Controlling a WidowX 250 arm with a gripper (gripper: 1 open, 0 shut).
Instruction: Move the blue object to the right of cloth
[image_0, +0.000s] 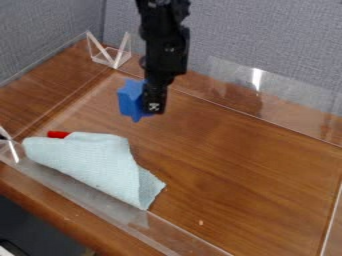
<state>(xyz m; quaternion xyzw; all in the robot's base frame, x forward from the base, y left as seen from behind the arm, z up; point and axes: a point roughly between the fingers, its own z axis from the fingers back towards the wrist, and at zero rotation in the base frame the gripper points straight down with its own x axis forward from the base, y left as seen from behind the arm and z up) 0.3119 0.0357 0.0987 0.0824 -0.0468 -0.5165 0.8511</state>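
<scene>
- Gripper (148, 103) hangs from a black arm (164, 40), pointing almost straight down over the far-left part of the wooden table (254, 150).
- Jaws are clenched on the blue block (131, 100); the block sits against the left side of the fingers and is clear of the table, with wood showing below it.
- Block reads as a chunky, matte, bright blue piece. Its visible outline is slightly taller than wide, so the long axis looks near upright; the exact way its points face cannot be told at this size.
- Black fingertip beside the block carries a small white mark; too small to read as a letter or logo.
- No other writing, brand or label is legible anywhere in view.
- Cloth (100, 160) lies rumpled at the near left of the table, pale aqua, roughly triangular, with one corner reaching toward the near right.
- Block is beyond the cloth, above the cloth's far edge and well apart from it; it is not to the right of the cloth.
- Small red piece (58, 133) rests on the wood just beside the cloth's far-left edge.
- Clear plastic wall (287, 90) rims the table on the far right side, and another clear strip runs along the near edge.
- White wire stand (104, 47) sits at the far left behind the arm, against the grey backdrop (267, 30).
</scene>
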